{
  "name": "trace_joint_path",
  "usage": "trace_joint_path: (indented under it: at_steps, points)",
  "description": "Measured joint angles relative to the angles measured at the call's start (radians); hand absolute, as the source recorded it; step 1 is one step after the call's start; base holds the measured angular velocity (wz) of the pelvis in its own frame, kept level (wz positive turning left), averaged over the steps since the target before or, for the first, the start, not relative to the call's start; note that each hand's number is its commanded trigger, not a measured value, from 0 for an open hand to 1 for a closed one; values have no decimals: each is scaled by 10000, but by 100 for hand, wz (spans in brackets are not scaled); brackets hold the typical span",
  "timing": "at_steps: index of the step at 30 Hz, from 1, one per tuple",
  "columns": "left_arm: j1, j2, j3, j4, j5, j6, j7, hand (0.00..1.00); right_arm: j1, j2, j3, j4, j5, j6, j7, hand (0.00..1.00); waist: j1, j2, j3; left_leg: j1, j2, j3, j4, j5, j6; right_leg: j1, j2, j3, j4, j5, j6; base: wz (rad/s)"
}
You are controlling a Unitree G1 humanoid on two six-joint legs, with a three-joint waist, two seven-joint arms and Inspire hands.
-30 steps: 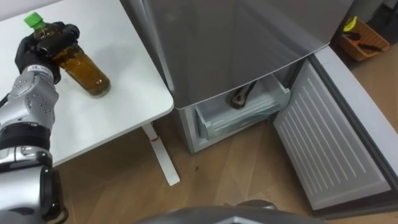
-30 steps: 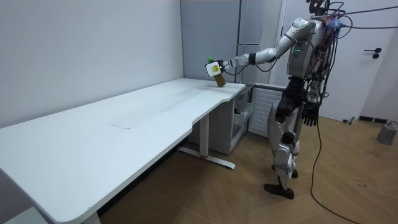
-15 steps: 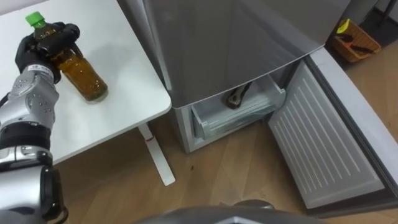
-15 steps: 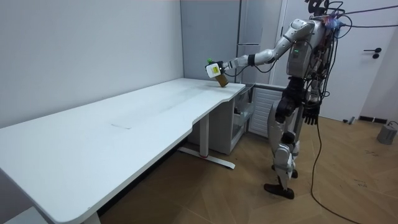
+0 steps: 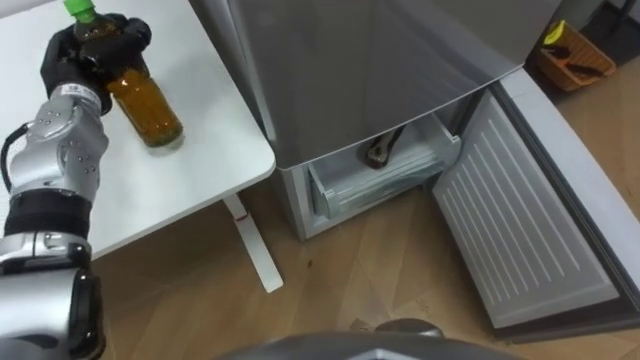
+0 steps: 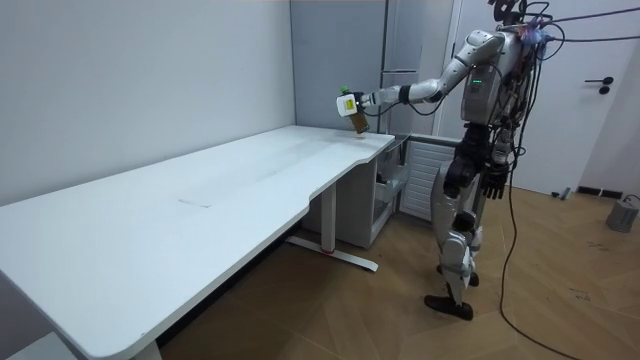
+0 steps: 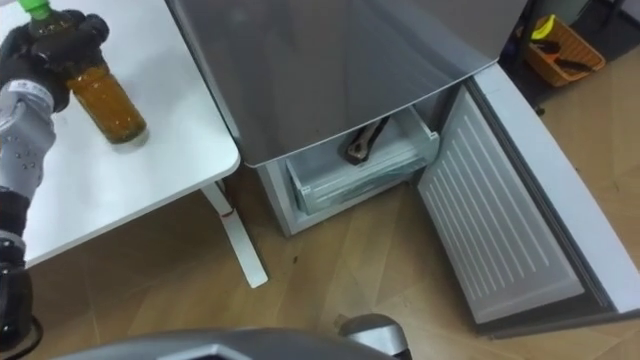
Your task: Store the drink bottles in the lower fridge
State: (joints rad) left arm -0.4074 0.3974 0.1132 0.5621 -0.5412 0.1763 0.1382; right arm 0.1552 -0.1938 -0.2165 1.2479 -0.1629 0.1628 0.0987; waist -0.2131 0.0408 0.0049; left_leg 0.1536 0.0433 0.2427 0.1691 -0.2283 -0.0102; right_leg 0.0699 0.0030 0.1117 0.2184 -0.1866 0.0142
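Observation:
My left hand [image 5: 85,55] is shut on the neck of a bottle of amber drink [image 5: 150,110] with a green cap. The bottle is nearly upright at the right end of the white table [image 5: 190,180]. In the room view the bottle [image 6: 352,117] is held out at the table's corner, and my right hand [image 6: 492,185] hangs by my hip. The grey fridge [image 5: 380,60] stands right of the table. Its lower door [image 5: 530,240] is swung wide open, and a clear drawer [image 5: 385,180] inside holds a dark object [image 5: 380,150].
An orange basket [image 5: 575,55] with a yellow item sits on the floor behind the open door. The table's white leg [image 5: 250,245] stands close to the fridge's left side. Wooden floor lies before the fridge.
My left hand has closed on the bottle and shifted it a little. The open fridge is unchanged.

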Motion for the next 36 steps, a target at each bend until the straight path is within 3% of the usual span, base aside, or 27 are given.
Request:
trace_joint_path:
  at_steps: [8, 14, 18, 23, 30, 33, 35, 36]
  points:
    - [1020, -495, 4, -2760, 108, 1, -70, 100, 28, 23, 86, 25, -46, 18, 52, 0, 37, -45, 2, -87, -15, -226, 0, 2, 2, 79, -43, -244, -138, -1, -1, 9]
    - [1454, -1108, 2, -4174, 268, 1, -314, 100, -69, 54, 377, -8, -32, 125, -2, 0, 313, -93, 20, -86, -22, -424, 24, 4, 0, 179, -75, -475, -174, -7, -10, 9]
    - [2136, -1185, -14, -5320, 1172, 76, -472, 100, -358, 57, 379, 4, -27, 140, 40, 0, 320, -111, 8, -224, -48, -547, 160, 4, 1, 169, -144, -712, -308, -7, -12, 11]
    - [2674, -1190, -8, -6206, 1197, 216, -881, 100, -360, 53, 785, 76, -29, 384, 53, 0, 624, -148, -4, -307, -60, -891, 236, 4, 0, 348, -180, -1074, -338, -20, -33, 20]
    - [3429, -1190, 1, -6666, 1183, 279, -1191, 100, -428, 49, 880, 293, -14, 358, 136, 0, 1067, -203, -42, -385, -116, -1393, 380, 5, -2, 564, -213, -1461, -509, -35, -53, 20]
    - [4083, -1198, 17, -7608, 1183, 282, -1268, 100, -378, 52, 1115, 254, -32, 356, 183, 0, 1120, -252, -56, -408, -198, -1656, 381, 18, 7, 686, -288, -1730, -511, -103, -30, 26]
    - [4477, -1308, 13, -8144, 1071, 282, -1422, 100, -358, 36, 1174, 261, -29, 379, 223, 0, 1205, -275, -69, -395, -249, -1766, 381, 28, 20, 739, -348, -1889, -504, -155, -8, 24]
    - [4625, -1503, 2, -8351, 934, 282, -1503, 100, -362, 42, 1190, 262, -32, 388, 233, 0, 1347, -287, -66, -392, -267, -1795, 374, 35, 33, 746, -369, -1931, -495, -171, 0, 14]
